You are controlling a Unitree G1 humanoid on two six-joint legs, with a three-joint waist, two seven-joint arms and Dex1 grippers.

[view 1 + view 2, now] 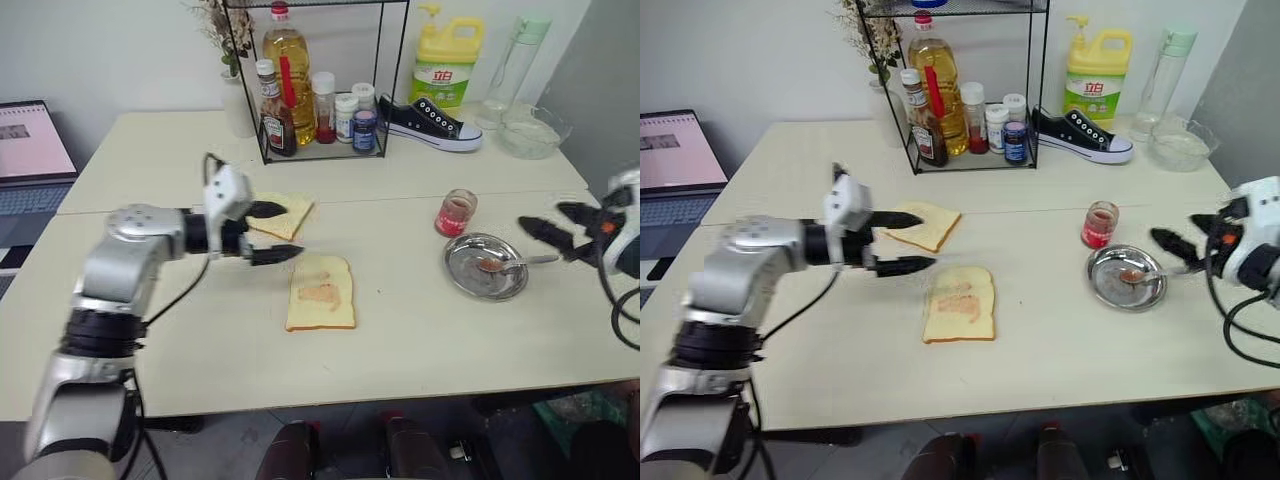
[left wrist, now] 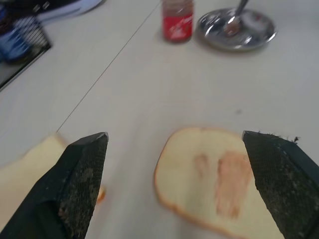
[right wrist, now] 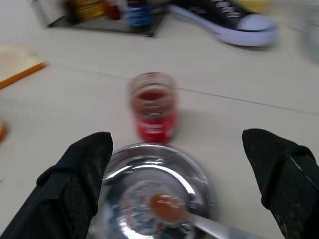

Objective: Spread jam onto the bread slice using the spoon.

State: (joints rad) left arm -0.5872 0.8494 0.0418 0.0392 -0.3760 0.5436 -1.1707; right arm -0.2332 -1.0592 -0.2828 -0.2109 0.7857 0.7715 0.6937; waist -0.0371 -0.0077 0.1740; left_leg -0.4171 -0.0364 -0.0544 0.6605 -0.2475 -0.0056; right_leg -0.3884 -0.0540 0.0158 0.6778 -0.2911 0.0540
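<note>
Left eye view shows a pale worktop (image 1: 420, 330) with the bread slice (image 1: 321, 292) lying flat near its middle, a faint pinkish smear of jam on its upper face. Just beside it, toward the far side, lies a second slice (image 1: 285, 215). The left pincer (image 1: 278, 232) hangs over the worktop between the two slices, its black fingers spread wide and empty; in the left wrist view the fingers (image 2: 82, 179) frame the smeared slice without touching it.

Well to the right stands the jam jar (image 1: 456, 212), short and clear with red contents, upright and uncapped. Just beside it sits a round steel dish (image 1: 473, 284), and the spoon (image 1: 510, 263) rests in the dish, its bowl carrying a dab of red, its handle reaching over the rim toward the right pincer (image 1: 558, 226). That pincer is released, fingers apart, near the handle's end but holding nothing; the right wrist view shows both fingers (image 3: 79, 174) wide on either side of dish and jar.

At the far edge stand a wire rack (image 1: 320, 80) of bottles, a black sneaker (image 1: 430, 125) and a yellow jug (image 1: 448, 65).
</note>
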